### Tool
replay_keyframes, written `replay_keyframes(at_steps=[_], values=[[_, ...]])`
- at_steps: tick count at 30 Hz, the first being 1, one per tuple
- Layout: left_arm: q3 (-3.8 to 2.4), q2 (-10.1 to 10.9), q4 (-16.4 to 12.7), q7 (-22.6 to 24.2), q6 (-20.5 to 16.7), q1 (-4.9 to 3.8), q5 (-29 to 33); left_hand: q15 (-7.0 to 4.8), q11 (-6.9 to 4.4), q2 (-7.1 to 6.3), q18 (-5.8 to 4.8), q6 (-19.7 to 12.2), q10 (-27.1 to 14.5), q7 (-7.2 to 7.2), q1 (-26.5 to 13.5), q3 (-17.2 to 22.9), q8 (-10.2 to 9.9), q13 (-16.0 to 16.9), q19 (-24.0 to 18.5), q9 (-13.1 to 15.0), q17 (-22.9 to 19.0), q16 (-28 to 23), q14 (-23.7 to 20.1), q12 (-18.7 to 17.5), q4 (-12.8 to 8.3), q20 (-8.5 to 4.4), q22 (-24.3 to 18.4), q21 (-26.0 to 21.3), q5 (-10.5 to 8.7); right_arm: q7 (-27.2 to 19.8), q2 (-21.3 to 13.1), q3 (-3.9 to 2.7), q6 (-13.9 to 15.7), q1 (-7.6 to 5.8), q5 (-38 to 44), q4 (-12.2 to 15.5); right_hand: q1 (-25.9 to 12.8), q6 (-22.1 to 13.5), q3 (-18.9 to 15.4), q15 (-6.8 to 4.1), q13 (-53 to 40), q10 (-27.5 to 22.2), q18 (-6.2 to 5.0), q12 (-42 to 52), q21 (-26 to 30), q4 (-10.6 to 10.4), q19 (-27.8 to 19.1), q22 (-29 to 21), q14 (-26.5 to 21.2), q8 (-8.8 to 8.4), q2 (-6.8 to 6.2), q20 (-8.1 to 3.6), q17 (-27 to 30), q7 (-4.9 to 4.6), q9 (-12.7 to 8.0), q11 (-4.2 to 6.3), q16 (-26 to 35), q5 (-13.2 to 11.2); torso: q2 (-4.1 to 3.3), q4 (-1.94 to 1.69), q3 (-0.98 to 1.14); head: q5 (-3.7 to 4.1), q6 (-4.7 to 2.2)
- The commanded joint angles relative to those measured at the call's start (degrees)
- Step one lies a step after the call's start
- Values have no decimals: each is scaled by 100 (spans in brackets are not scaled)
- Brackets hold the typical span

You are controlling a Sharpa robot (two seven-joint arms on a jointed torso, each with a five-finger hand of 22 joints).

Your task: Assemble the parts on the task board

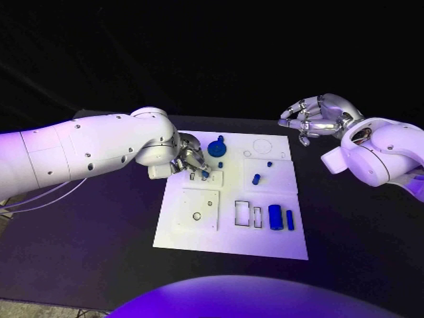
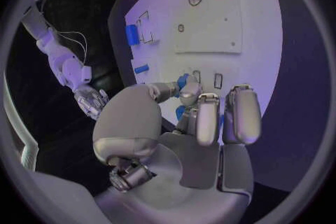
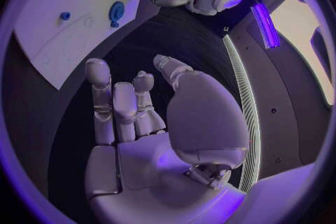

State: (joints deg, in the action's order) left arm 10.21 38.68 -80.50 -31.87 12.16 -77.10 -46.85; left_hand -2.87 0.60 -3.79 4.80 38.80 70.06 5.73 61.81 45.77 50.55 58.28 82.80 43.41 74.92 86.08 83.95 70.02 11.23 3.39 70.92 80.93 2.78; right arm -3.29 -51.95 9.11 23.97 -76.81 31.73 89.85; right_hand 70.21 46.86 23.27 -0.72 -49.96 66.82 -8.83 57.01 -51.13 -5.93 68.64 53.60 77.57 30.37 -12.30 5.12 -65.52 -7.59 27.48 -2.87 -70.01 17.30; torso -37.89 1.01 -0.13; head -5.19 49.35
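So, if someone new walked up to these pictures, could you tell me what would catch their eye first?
Most likely the white task board in the middle of the black table, dotted with small blue parts. Next, the left hand over the board's far left part, its fingers closed around a small blue part. The right hand hangs apart beyond the board's far right corner, fingers curled, holding nothing.

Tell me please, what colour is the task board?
White; the task board shows best in the head view.
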Motion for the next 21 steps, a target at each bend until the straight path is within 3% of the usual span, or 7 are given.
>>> replay_keyframes(at_steps=[1, 15, 21], values=[[0, 38, -108, 301, -622, 66, -636, -30, -1, -7, -114, 9, 46, -60, -73, 1163, 39, 9, 10, -3, 960, -18, 427, 12, -1108, -54, 19, 21, 45, -2, -8, 0, -66, 7, 73, -3, 28, -51, 15, -14, 5, -30, 12, -29, 36, -4, -31, -9, -42, -9, -32, 5, 5, 6, -6, 4, 20, 24, 0, 0, -2, -5, 7], [2, 373, -638, 636, -1804, 323, -1373, -64, -38, -132, -129, 125, 195, -98, -205, 1434, 139, 111, 57, -27, 968, -16, 431, 102, -1217, -90, 101, 63, 145, -1, -27, 2, -74, 38, 80, -12, 27, -54, 17, -12, 8, -34, 12, -34, 37, -6, -36, -8, -46, -10, -35, 7, 8, 4, -7, 2, 23, 25, -4, 8, 2, -15, 28], [1, 533, -841, 664, -1993, 395, -1478, -74, -49, -163, -131, 147, 221, -109, -242, 1482, 163, 122, 66, -34, 969, -17, 432, 113, -1224, -102, 117, 71, 210, 2, -36, 3, -79, 55, 80, -17, 27, -54, 17, -12, 8, -34, 12, -34, 37, -6, -36, -8, -46, -10, -35, 7, 8, 4, -7, 2, 23, 25, -6, 11, 4, -20, 39]])
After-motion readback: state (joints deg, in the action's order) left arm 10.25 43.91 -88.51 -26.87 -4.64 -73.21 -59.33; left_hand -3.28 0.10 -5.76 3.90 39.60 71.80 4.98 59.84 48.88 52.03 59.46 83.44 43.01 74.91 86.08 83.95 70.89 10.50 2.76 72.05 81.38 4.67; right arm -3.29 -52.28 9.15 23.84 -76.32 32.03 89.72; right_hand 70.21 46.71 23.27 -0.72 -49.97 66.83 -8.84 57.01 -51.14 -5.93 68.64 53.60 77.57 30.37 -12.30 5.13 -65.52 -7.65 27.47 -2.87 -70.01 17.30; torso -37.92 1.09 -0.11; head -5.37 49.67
